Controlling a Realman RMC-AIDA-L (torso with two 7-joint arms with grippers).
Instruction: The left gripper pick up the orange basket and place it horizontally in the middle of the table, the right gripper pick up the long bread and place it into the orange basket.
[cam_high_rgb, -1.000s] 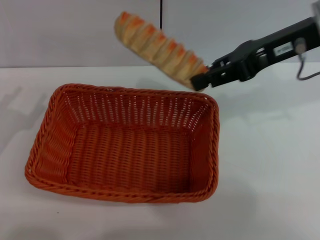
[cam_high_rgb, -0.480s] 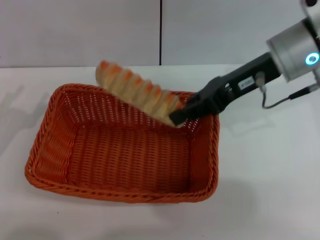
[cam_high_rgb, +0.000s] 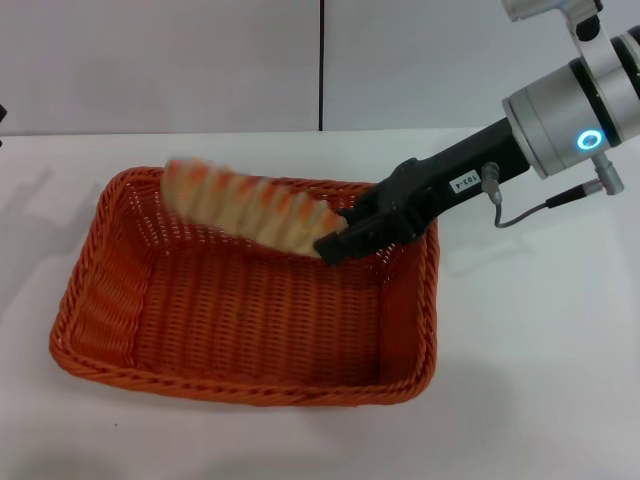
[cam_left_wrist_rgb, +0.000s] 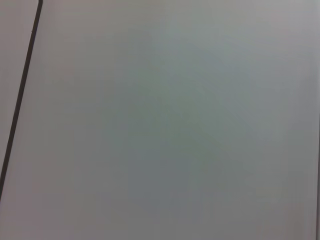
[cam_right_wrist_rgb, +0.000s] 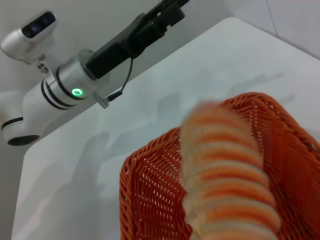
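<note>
The basket (cam_high_rgb: 245, 290) is seen lying flat on the white tabletop (cam_high_rgb: 530, 350), its near rim closest. Above its far half the bread (cam_high_rgb: 245, 207) is held tilted — one end clamped in the right pincer (cam_high_rgb: 335, 243), the free end raised over the far left corner. Farther off, the left pincer (cam_right_wrist_rgb: 167, 10) is seen raised beyond the tabletop's edge; whether it is apart cannot be told.

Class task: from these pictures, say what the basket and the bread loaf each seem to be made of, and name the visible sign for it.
Basket: woven strands, wicker or plastic imitation; the braided rim and open weave show it, and the even orange hints at plastic. Bread: probably a toy of foam or soft plastic; a matte tan body with regular orange and cream stripes, held by the right tool.
</note>
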